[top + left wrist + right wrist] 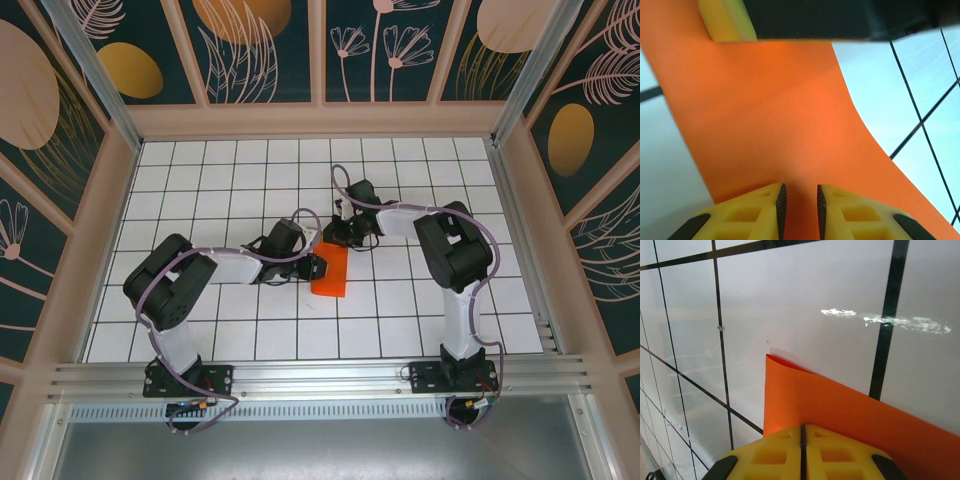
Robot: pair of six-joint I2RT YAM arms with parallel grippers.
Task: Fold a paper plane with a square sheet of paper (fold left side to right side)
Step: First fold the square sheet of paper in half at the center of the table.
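Thin orange square sheet of paper [330,272], curled; right gripper [803,427] clamped on it; left gripper [799,192] narrowly apart; glossy white-tiled table [815,285].

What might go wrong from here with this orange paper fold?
1. The right pincer is shut on the thin bright orange paper sheet, whose fold looks rounded, not creased; a pull could shift the edges out of line.
2. The left pincer has its jaws slightly apart at the sheet; pressing could slide or crumple it.
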